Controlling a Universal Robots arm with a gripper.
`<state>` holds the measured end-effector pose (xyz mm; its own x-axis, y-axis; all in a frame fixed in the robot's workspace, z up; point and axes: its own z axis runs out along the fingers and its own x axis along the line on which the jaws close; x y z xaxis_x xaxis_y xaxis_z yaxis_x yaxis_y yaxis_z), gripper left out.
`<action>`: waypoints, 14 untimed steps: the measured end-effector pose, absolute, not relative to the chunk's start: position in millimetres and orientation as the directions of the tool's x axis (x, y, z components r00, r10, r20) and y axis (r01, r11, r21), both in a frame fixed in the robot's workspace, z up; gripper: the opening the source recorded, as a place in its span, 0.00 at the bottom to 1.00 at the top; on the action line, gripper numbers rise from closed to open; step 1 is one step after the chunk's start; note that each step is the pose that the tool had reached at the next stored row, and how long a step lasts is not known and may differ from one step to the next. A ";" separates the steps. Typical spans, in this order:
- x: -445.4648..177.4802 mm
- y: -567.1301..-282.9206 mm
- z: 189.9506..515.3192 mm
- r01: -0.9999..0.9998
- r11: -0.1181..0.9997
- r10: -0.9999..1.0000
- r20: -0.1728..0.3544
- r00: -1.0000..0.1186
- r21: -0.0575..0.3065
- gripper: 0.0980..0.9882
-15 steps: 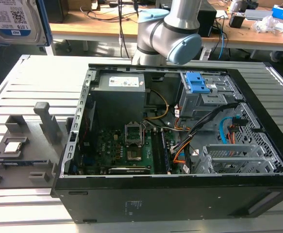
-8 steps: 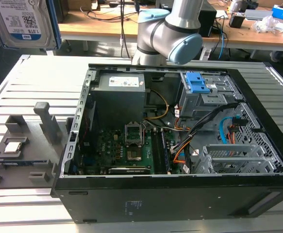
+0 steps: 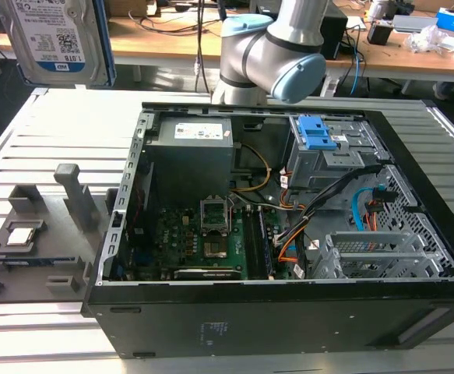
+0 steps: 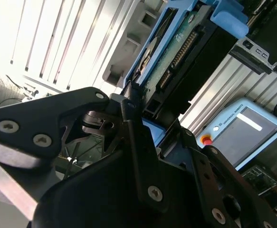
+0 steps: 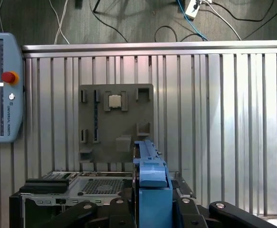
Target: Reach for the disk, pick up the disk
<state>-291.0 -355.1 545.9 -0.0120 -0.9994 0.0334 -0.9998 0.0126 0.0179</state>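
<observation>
The disk [image 3: 55, 35] is off the table and held on edge, well above the open computer case [image 3: 273, 327]. In the exterior view it hangs beyond the case's far corner on that view's left, label face showing. The edge-on hold probably suits the gripper [image 4: 128, 102]: the drive is flat, so squeezing its two broad faces gives a firm grip and leaves the connector end free.

In the second wrist view the black fingers [image 4: 133, 123] are shut against the disk, which fills the narrow gap between them. Its blue bracket [image 5: 150, 190] runs up along the edge, away from the jaws. The pick-up looks done.

The first wrist view looks down past the bracket. Beside the case lies a grey fixture plate [image 5: 117, 123] carrying a CPU chip [image 5: 114, 100], and farther from the case a teach pendant [image 5: 0, 85].
</observation>
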 end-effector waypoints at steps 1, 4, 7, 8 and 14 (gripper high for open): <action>-289.7 -355.1 545.4 -1.000 0.013 -0.999 0.034 -0.012 0.018 0.30; -284.7 -354.9 543.5 -1.000 0.013 -0.999 0.037 -0.012 0.018 0.30; -280.7 -354.8 542.1 -1.000 0.013 -0.999 0.039 -0.012 0.018 0.30; -278.9 -354.8 541.4 -1.000 0.013 -0.999 0.040 -0.012 0.018 0.30; -269.2 -354.6 537.9 -1.000 0.013 -0.999 0.044 -0.012 0.018 0.30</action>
